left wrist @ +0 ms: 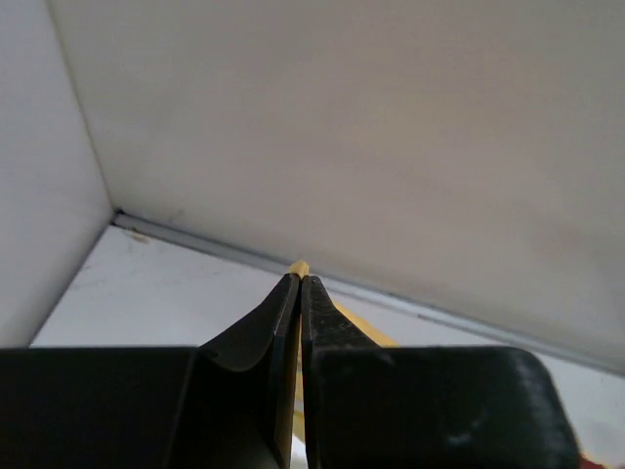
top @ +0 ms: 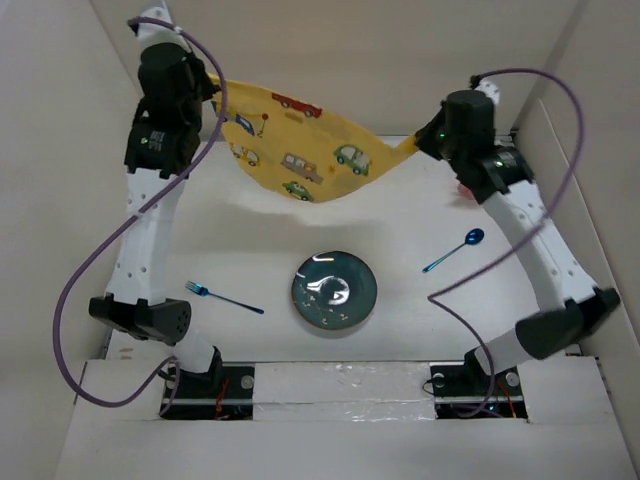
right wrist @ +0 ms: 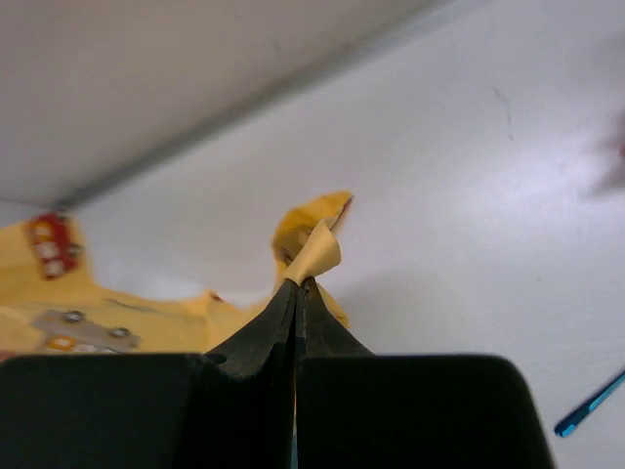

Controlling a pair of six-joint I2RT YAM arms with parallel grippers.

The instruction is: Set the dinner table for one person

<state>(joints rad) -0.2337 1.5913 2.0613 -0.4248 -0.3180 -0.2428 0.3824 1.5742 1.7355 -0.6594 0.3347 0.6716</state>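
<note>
A yellow placemat point(top: 300, 150) printed with cartoon cars hangs slack between both arms above the back of the white dinner table point(top: 250, 240). My left gripper point(left wrist: 299, 278) is shut on one corner of the placemat point(left wrist: 298, 266), whose yellow tip pokes out past the fingertips. My right gripper point(right wrist: 298, 285) is shut on the opposite corner of the placemat point(right wrist: 317, 254), which curls up above the jaws. On the table lie a dark teal plate point(top: 334, 290) at the centre front, a blue fork point(top: 222, 298) to its left and a blue spoon point(top: 455, 250) to its right.
White walls point(top: 60, 150) enclose the table on the left, back and right. A small red thing point(top: 464, 190) shows beside the right arm near the right wall. The arm bases point(top: 340, 382) sit at the near edge.
</note>
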